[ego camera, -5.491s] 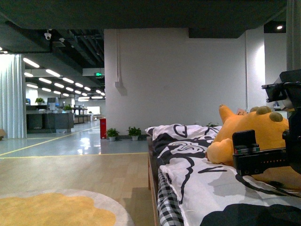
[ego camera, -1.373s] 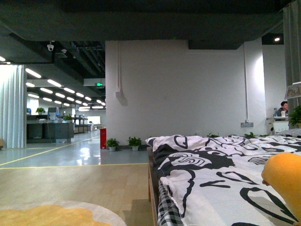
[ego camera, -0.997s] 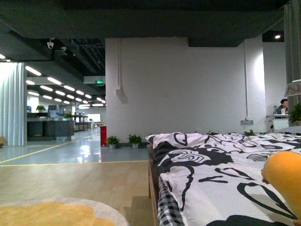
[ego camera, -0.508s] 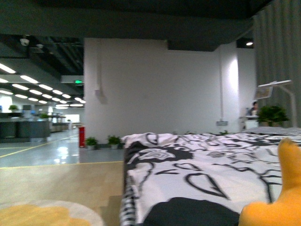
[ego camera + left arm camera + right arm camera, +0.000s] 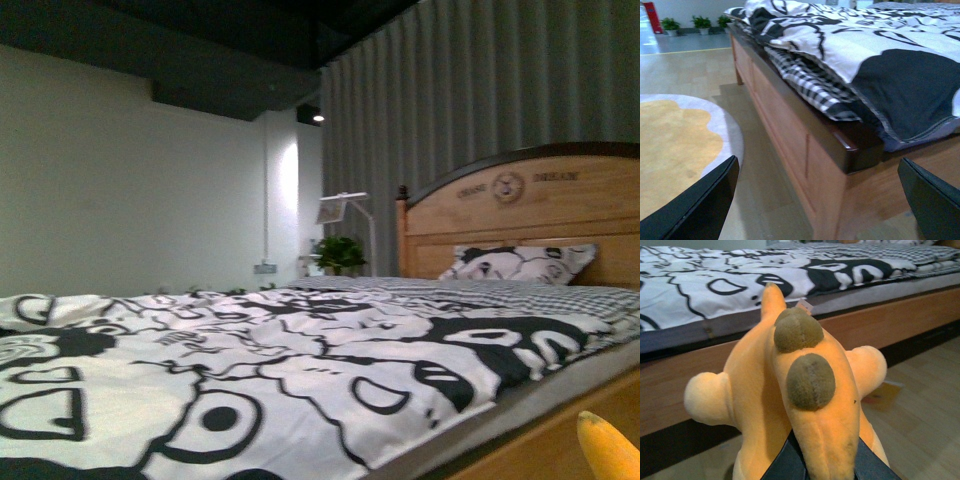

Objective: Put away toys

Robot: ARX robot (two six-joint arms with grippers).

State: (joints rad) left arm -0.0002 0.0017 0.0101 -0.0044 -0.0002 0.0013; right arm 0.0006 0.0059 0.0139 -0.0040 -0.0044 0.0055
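Right claw (image 5: 824, 462): clamped on the plush toy (image 5: 810, 390). You can see the dark fingers (image 5: 784, 467) pinching it from both sides.
Plush toy: off the bed (image 5: 920, 315), hanging in front of its wooden side with the floor (image 5: 925, 405) below. Orange body, two olive-brown spots. In your front view only its orange tip pokes in at the lower right corner.
Left claw (image 5: 815, 200): fingers wide apart, nothing between them, down by the bed's corner near the yellow rug (image 5: 675, 140).
Bed top: black-and-white cartoon duvet (image 5: 250, 370), matching pillow (image 5: 515, 262) against the headboard (image 5: 520, 205).
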